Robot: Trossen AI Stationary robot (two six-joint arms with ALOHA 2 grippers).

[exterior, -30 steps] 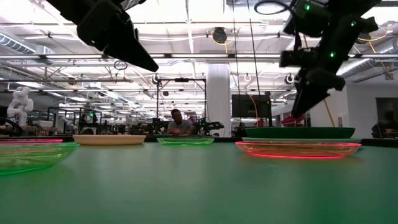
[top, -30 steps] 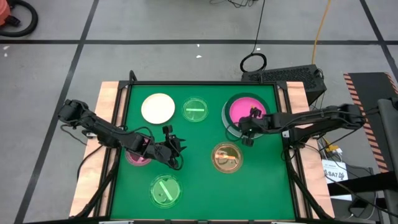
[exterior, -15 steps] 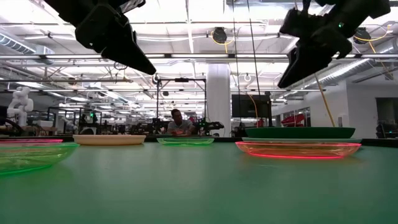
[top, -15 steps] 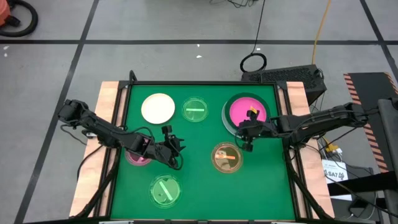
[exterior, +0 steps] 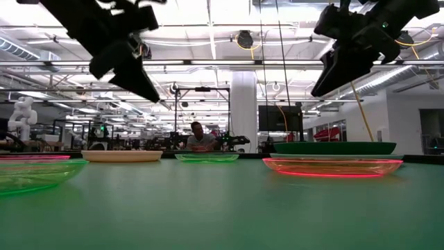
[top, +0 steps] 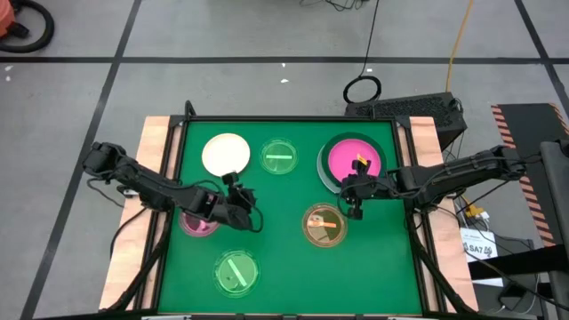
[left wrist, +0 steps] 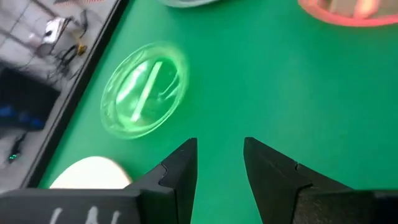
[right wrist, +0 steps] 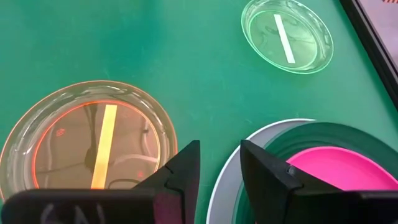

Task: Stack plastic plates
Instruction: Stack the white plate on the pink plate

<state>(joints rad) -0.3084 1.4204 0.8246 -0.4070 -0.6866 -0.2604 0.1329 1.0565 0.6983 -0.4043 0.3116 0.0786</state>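
Fingers on the left gripper [top: 250,213] stand slightly parted and empty, hanging above the green tabletop [top: 280,249] just right of the small translucent pink dish [top: 197,223]. Far of it sit the round cream plastic plate [top: 226,154] and a small translucent green dish [top: 279,157]; another translucent green dish [top: 236,271] lies near. Right of centre rests the translucent amber dish [top: 324,225]. The right gripper [top: 353,190], fingers likewise parted and empty, hovers by the stacked pale-blue, dark-green and hot-pink plates [top: 352,162].
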